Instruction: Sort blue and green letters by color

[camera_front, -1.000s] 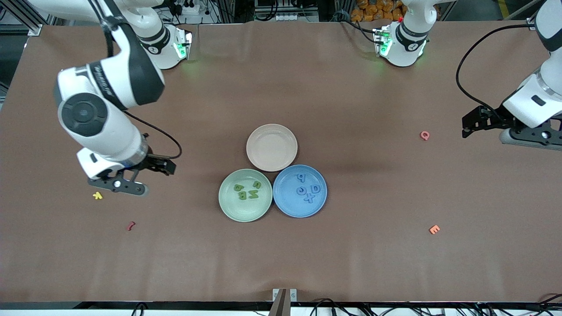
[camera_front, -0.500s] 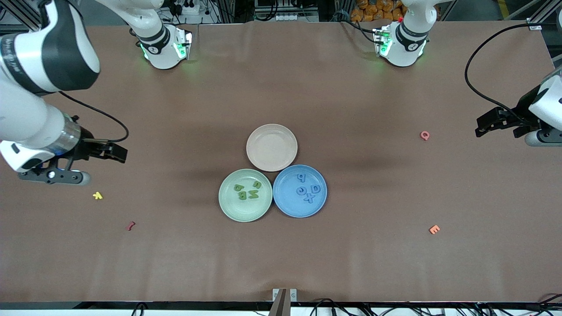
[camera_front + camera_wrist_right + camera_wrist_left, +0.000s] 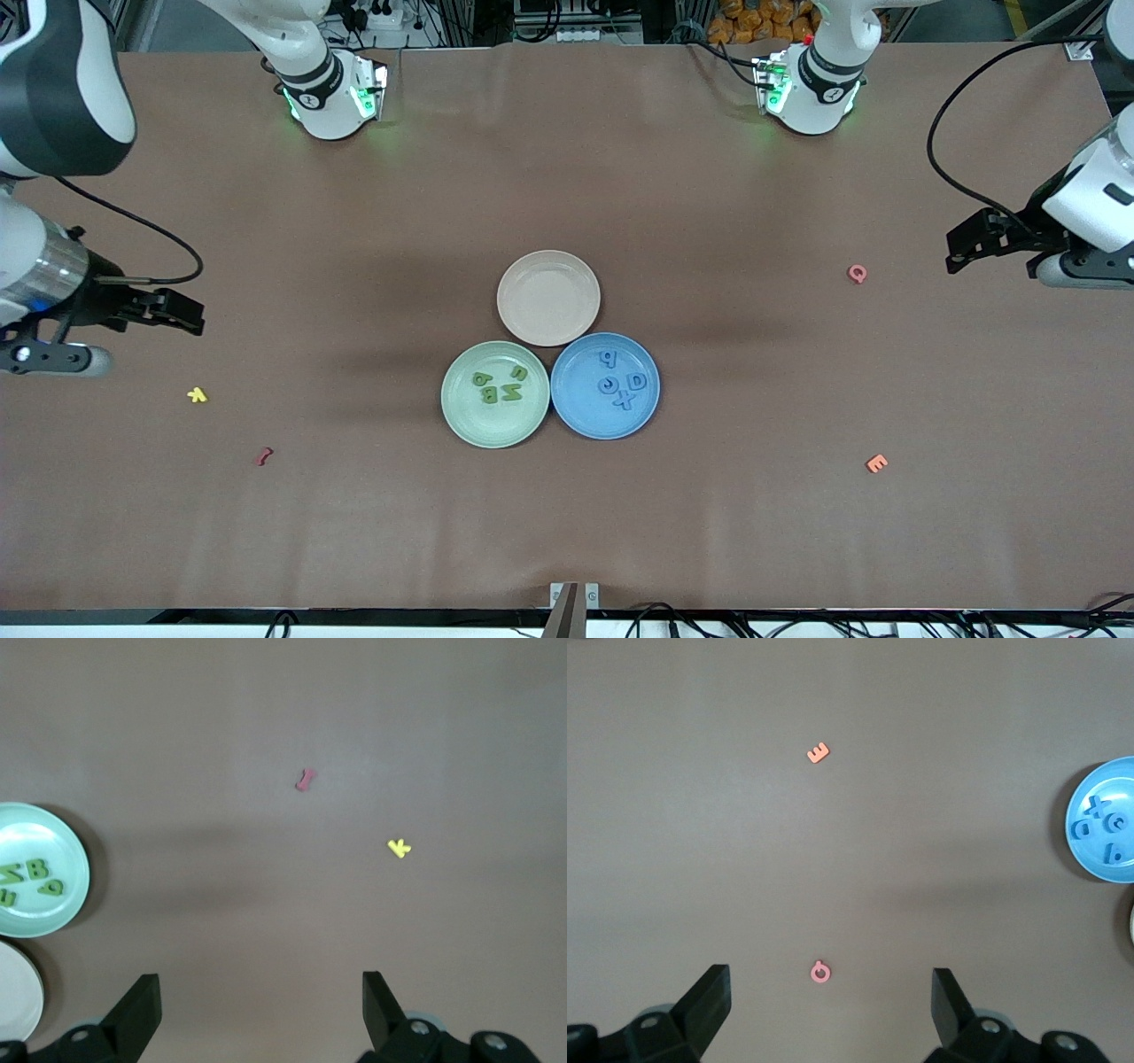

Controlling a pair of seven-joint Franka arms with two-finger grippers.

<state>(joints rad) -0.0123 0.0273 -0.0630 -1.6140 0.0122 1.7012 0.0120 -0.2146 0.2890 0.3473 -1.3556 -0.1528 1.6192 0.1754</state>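
Both grippers are spread and empty: the left gripper [image 3: 961,251] hangs near the pink Q [image 3: 857,273], the right gripper [image 3: 182,315] above the yellow letter [image 3: 197,395]. Green letters [image 3: 498,385] lie in the green plate [image 3: 461,416], blue letters [image 3: 620,383] in the blue plate [image 3: 580,416], so the sorting looks finished.

Four small flat green letter pieces [image 3: 499,385] lie flat inside the round pale green plate [image 3: 461,416]; a B and an N sit side by side near its middle; four small flat blue letter pieces [image 3: 620,382], among them a P, a D and an X, lie inside the round blue plate [image 3: 585,421] touching it.
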